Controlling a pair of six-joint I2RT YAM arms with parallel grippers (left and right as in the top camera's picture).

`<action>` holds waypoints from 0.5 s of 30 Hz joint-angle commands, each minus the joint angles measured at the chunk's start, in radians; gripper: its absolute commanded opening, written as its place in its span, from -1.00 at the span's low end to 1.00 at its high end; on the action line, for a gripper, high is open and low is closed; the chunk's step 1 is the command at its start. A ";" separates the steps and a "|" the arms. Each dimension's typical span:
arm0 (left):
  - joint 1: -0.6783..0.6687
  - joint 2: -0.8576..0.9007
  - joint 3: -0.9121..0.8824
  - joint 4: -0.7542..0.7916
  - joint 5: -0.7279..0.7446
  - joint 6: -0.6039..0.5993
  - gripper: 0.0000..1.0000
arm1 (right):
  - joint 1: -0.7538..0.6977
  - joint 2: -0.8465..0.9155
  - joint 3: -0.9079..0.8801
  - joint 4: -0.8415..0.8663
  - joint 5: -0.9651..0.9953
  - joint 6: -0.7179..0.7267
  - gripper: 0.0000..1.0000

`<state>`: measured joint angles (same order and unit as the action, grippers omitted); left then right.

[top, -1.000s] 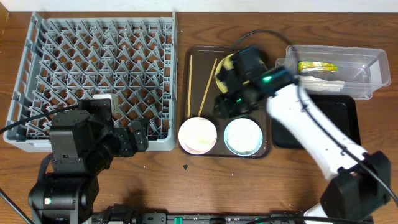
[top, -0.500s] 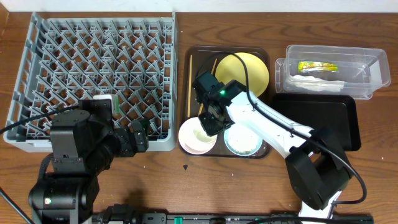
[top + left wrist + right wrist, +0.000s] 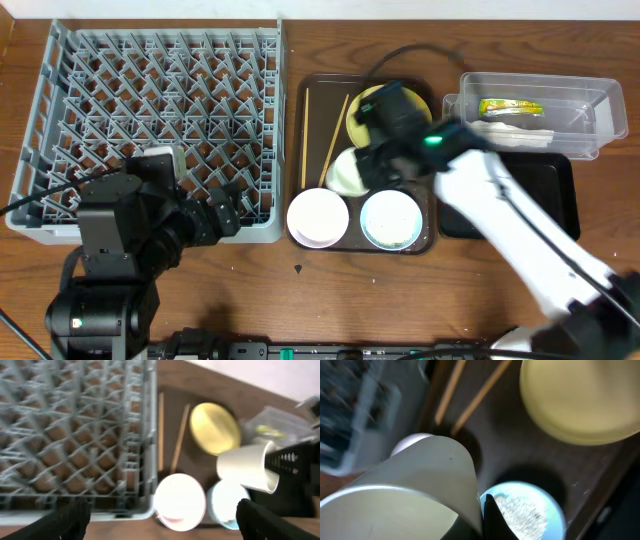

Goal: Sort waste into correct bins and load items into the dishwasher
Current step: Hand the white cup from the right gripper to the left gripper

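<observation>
My right gripper [image 3: 372,165] is shut on the small white cup [image 3: 345,172] and holds it tilted above the brown tray, between the yellow plate [image 3: 372,108] and the pink bowl [image 3: 318,217]. In the right wrist view the cup [image 3: 410,490] fills the lower left beside my finger [image 3: 487,520], over the blue bowl [image 3: 527,510] holding rice scraps. The chopsticks [image 3: 332,140] lie on the tray's left side. My left gripper [image 3: 162,527] is open and empty at the grey dish rack's [image 3: 150,110] front right corner. The green-and-yellow wrapper [image 3: 510,107] and the napkin [image 3: 515,130] lie in the clear tub [image 3: 600,100].
The brown tray [image 3: 312,95] holds the plate, both bowls and the chopsticks. The shallow black tray [image 3: 545,200] sits right of it, below the tub. The blue bowl [image 3: 391,219] stands at the tray's front right. The right arm crosses above the black tray.
My right gripper swung left over the pink bowl, then back right and up; the white cup now shows in its jaws. The left arm barely moved.
</observation>
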<state>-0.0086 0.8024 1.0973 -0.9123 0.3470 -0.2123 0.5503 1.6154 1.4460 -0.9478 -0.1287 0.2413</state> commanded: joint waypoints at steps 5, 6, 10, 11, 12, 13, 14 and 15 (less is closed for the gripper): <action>-0.002 0.052 0.019 0.195 0.543 -0.157 0.87 | -0.162 -0.089 0.007 0.151 -0.853 -0.365 -0.98; -0.002 0.062 0.019 0.209 0.586 -0.166 0.86 | -0.166 -0.089 0.007 0.179 -0.951 -0.381 -0.98; -0.002 0.126 0.019 0.259 0.845 -0.168 0.86 | -0.138 -0.088 0.007 0.335 -1.213 -0.385 -0.98; -0.002 0.136 0.019 0.259 0.878 -0.167 0.85 | -0.128 -0.088 0.007 0.364 -1.237 -0.385 -0.98; -0.002 0.145 0.019 0.260 0.905 -0.167 0.85 | -0.119 -0.088 0.007 0.386 -1.238 -0.380 -0.98; -0.002 0.153 0.019 0.260 0.930 -0.167 0.85 | -0.110 -0.089 0.007 0.405 -1.237 -0.366 -0.98; -0.002 0.161 0.019 0.260 0.951 -0.167 0.85 | -0.100 -0.088 0.007 0.419 -1.237 -0.358 -0.98; -0.002 0.168 0.019 0.260 0.975 -0.167 0.85 | -0.090 -0.088 0.007 0.428 -1.237 -0.358 -0.98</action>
<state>-0.0097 0.9501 1.0996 -0.6548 1.1389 -0.3702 0.4263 1.5383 1.4452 -0.5400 -1.2289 -0.1074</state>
